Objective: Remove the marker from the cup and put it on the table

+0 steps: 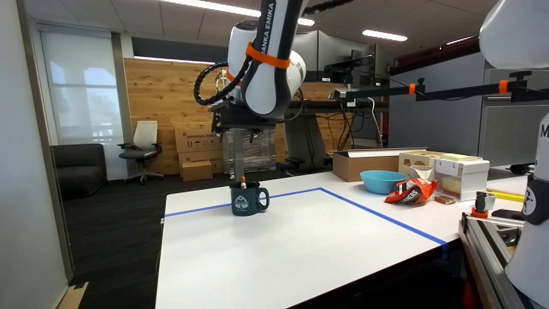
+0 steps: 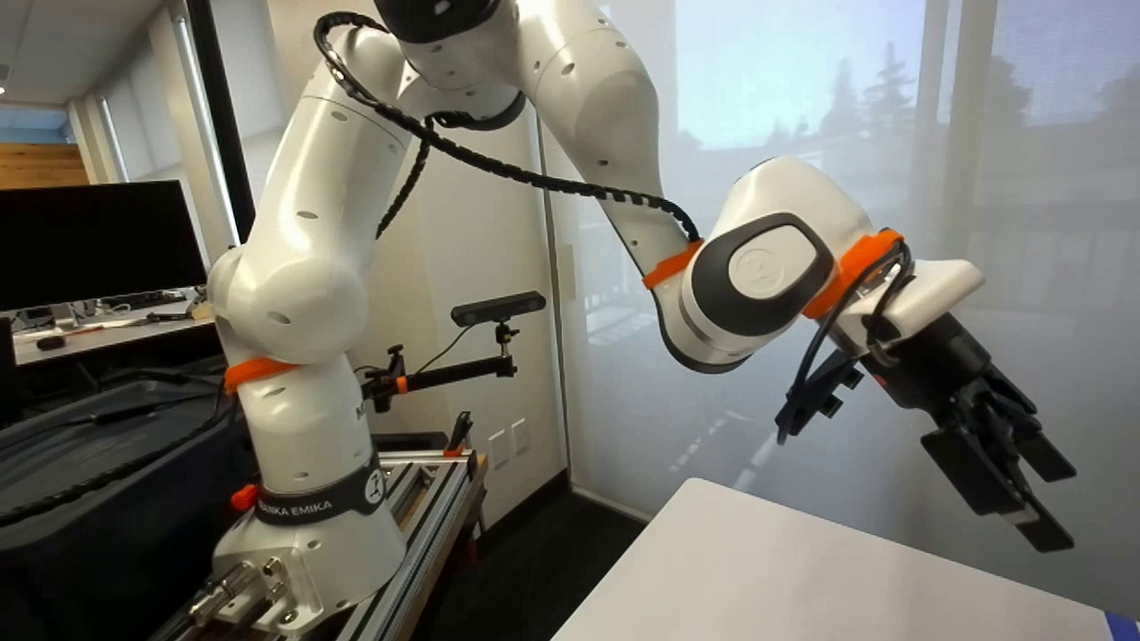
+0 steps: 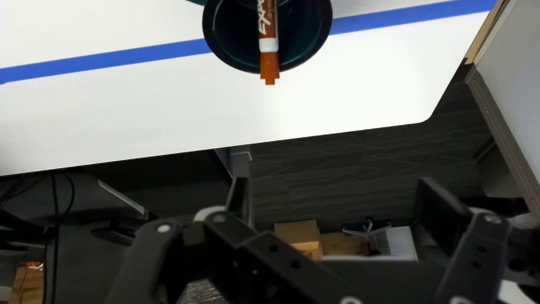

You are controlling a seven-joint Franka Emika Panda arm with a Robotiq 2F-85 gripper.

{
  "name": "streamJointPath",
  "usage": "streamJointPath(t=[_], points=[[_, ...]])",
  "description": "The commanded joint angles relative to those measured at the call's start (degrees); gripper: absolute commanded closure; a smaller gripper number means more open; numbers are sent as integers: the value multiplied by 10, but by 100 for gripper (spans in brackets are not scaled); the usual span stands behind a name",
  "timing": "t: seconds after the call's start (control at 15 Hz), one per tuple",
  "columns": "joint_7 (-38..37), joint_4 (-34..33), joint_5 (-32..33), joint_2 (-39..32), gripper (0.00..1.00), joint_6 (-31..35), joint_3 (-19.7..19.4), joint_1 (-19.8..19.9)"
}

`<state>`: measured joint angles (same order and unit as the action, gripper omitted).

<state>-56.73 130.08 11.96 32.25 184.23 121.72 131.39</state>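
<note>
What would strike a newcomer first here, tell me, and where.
Likely the big white robot arm, looming above the table in both exterior views. Next, the dark green mug on that table, an orange-capped marker poking above its rim. Then the red bag beside the blue bowl, outside the blue line.

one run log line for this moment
gripper open, empty, clear of mug; marker in mug, orange end up; mug upright on table; removal not yet done

The marker (image 3: 268, 43), brown-orange, white band, EXPO lettering, stood inside the cup (image 1: 246, 203), end above the rim. The cup, dark teal with pale emblem and side handle, sat upright on the white, blue-lined table (image 1: 274, 257).
</note>
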Motion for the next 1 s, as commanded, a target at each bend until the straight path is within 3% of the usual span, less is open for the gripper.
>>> streamJointPath(t=[0.0, 0.4, 0.47, 0.93], points=[[55, -59, -120, 76, 0, -1, 34, 34], [93, -101, -227, 148, 0, -12, 29, 36], [111, -72, -228, 117, 0, -3, 34, 30], [112, -88, -242, 142, 0, -3, 32, 31]])
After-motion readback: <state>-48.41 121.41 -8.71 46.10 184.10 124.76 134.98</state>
